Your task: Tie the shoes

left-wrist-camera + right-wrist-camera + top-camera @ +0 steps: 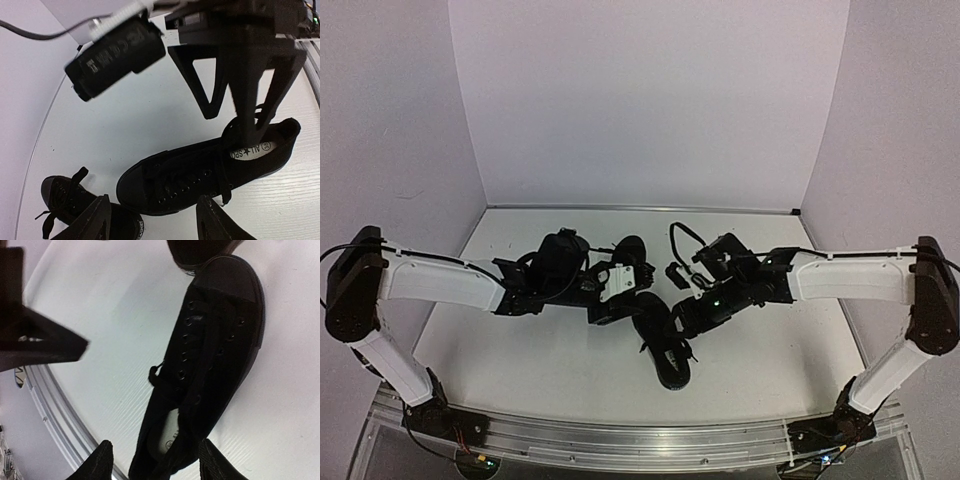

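- Where the left arm reaches inward, the left gripper (152,220) has its fingers spread and holds nothing.
- The shoes lie on the white table (520,350) between the arms. One shoe (200,170) is just past those fingers, and the other shoe (70,202) is beside its toe end.
- The right gripper (155,460) is likewise spread, with its fingers on either side of the first shoe's heel and not clamped on it.
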Motion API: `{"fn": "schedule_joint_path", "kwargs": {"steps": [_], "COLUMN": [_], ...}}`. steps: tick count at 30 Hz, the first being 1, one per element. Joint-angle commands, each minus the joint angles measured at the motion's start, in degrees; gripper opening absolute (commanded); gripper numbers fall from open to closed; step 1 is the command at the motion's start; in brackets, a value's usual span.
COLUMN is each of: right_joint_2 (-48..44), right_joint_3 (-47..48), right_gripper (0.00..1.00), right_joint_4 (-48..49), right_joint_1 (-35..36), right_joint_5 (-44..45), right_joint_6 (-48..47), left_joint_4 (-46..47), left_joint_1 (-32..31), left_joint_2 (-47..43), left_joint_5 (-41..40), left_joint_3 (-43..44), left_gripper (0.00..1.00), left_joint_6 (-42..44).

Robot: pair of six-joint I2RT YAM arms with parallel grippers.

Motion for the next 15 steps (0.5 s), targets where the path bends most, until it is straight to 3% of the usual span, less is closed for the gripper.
{"fn": "schedule_joint_path", "kwargs": {"steps": [1,10,13,15], "right_joint_2": [5.6,12.8,13.9,14.2], "right_joint_3": [5.2,8.4,8.5,8.4], "right_gripper": [0.57,0.55,0.47,0.34], "right_joint_4": [-3.3,-5.1,-5.2,-5.3], "right_joint_1": [-0.7,-0.7,-0.6,-0.6], "right_joint_5": [4.7,0.9,-0.7,-1.3], "right_joint_6": [-3.0,-7.3,-7.6,-7.4], "left_joint_4": [3.4,6.0,6.8,7.8], "left_joint_1": [1.4,1.9,2.1,2.2], "left_joint_2": [-5.1,-9.4,-9.6,-9.9], "left_joint_5": [-1.3,-3.6,-4.3,-5.0], "left_joint_3": [-4.1,-8.3,-8.6,-9.1], "left_gripper": [0.61,0.63,0.63,0.63], "left_joint_6": [-7.9,-10.2,-10.0,-9.7]}}
